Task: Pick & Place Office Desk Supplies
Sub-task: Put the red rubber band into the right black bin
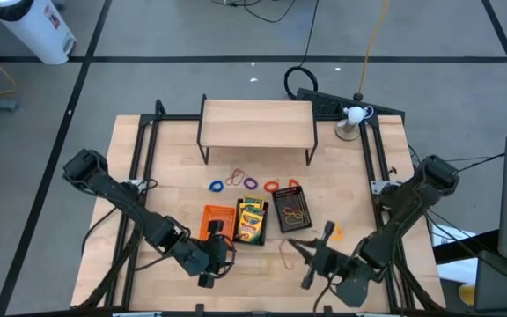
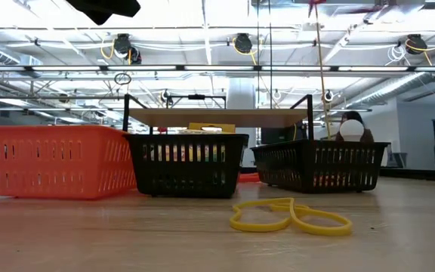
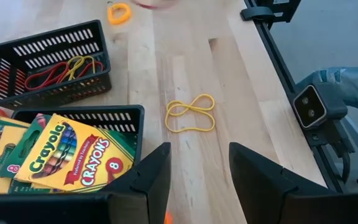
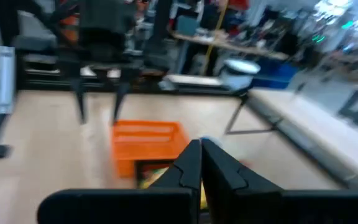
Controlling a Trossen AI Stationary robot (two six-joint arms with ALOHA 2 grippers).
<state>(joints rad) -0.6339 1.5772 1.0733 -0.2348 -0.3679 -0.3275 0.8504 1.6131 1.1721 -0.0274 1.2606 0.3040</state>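
You are partway: crayon boxes [image 3: 67, 158] fill the middle black tray [image 3: 124, 118], some bands lie in the other black tray [image 1: 291, 210], yet several loops [image 1: 245, 183] and a yellow band [image 3: 190, 114] remain on the worktop [image 1: 170, 176], left pincer [image 3: 194, 171] partly open and empty, right pincer [image 4: 201, 163] closed.

The worktop [image 1: 174, 163] is pale wood planking with black rails along its sides, and a small wooden shelf [image 1: 257, 121] on thin black legs stands at its far edge. Around the worktop the floor [image 1: 192, 35] is grey, crossed by dark lines, with a black cable [image 1: 304, 75] coiled just beyond the shelf. A white cylinder [image 1: 35, 28] lies on the floor well beyond the worktop's far left corner. From table height, the room behind the shelf shows a high ceiling [image 2: 202, 38] with white beams, pipes and bright light.
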